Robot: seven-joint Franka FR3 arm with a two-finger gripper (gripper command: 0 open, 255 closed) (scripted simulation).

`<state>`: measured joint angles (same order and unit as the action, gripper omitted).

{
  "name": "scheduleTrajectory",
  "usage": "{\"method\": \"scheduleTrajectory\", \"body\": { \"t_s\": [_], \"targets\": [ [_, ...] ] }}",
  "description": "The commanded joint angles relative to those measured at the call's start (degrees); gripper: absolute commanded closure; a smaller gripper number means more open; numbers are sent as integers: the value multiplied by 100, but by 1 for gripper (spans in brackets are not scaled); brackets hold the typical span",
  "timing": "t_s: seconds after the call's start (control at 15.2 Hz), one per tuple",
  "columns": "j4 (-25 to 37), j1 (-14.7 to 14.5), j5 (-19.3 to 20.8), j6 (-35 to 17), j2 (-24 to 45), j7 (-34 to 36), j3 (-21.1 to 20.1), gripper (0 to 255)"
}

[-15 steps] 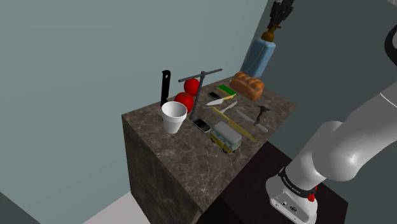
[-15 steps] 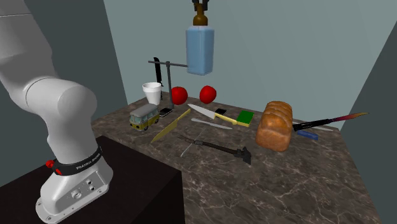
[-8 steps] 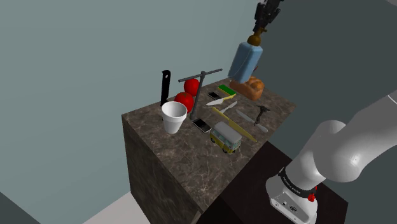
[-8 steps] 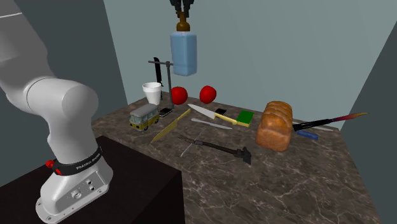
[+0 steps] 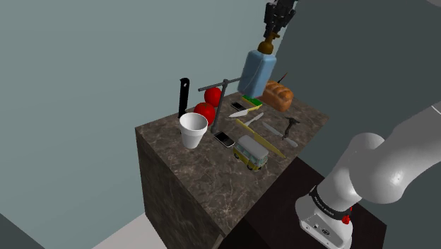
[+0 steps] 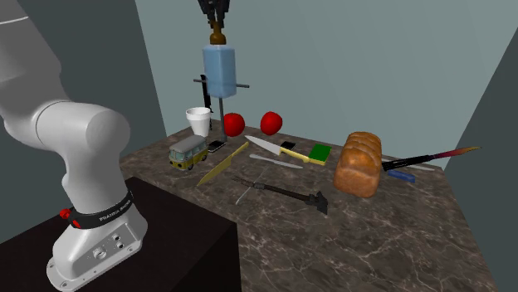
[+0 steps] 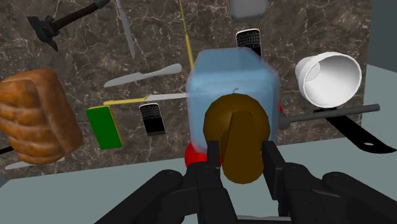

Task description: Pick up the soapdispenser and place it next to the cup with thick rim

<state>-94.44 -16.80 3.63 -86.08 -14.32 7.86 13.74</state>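
The black gripper is clamped on the brown top of the blue soap dispenser. The bottle hangs high in the air, in the upper middle of the shoulder view, over 2 red balls. The white cup stands lower left on the dark stone table, well apart from it.

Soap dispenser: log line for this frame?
gripper: shut on soap dispenser pump | soap dispenser: aloft over counter | white cup: standing on counter | placement: not yet done
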Motion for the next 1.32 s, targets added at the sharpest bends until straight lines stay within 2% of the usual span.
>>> {"method": "scheduleTrajectory", "body": {
  "t_s": [0.0,0.66,1.25],
  "targets": [
    [17,-106,-39,-75,102,295,-179,255],
    [378,-615,-141,-316,754,1560,-931,255],
    [1402,-1116,-93,-328,1832,2598,-1470,255]
  ]
}}
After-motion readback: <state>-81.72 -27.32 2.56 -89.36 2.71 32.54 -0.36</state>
